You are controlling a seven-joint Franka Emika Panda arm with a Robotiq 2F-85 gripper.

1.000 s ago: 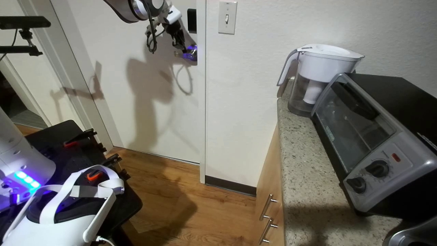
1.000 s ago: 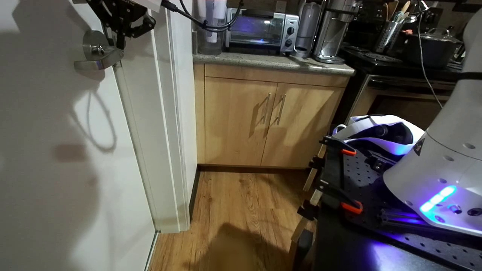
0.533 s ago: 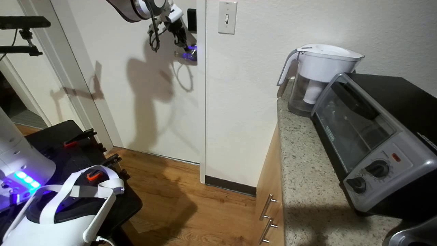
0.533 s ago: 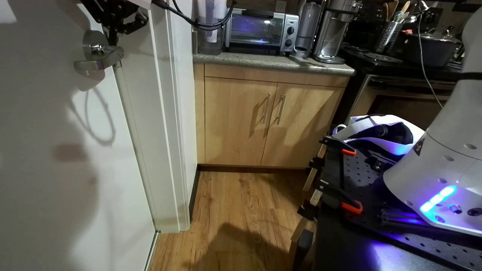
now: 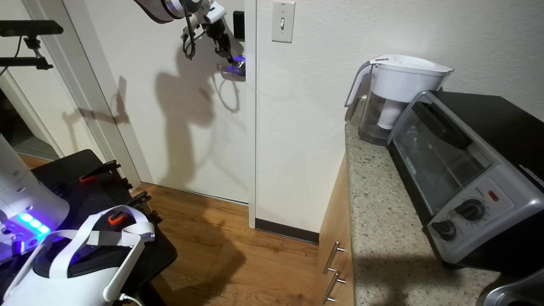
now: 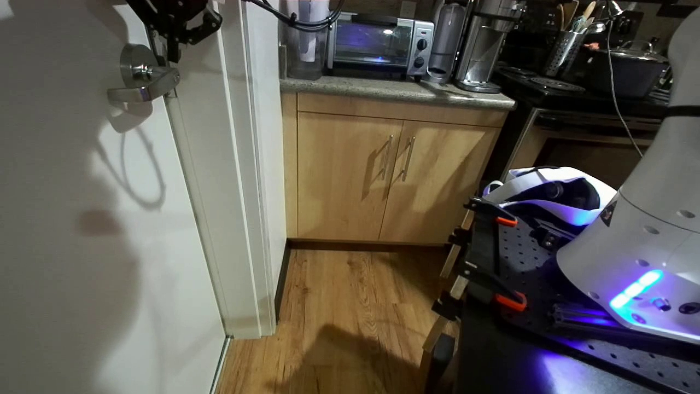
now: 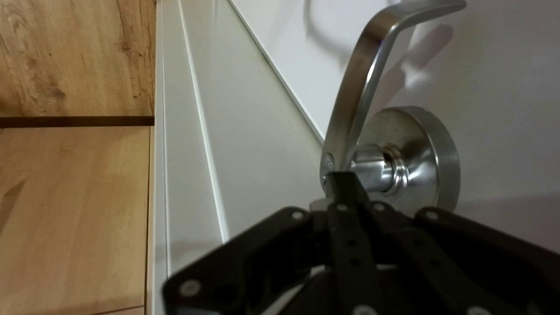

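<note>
Door point(image 6: 104, 235), tool point(image 5: 231, 60) now slightly higher.

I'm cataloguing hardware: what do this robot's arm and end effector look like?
The Franka Panda arm is mostly white and rounded, its base lit blue. Black cables loop near the end effector, which is also black, with jointed linkages and pale screw heads.
</note>
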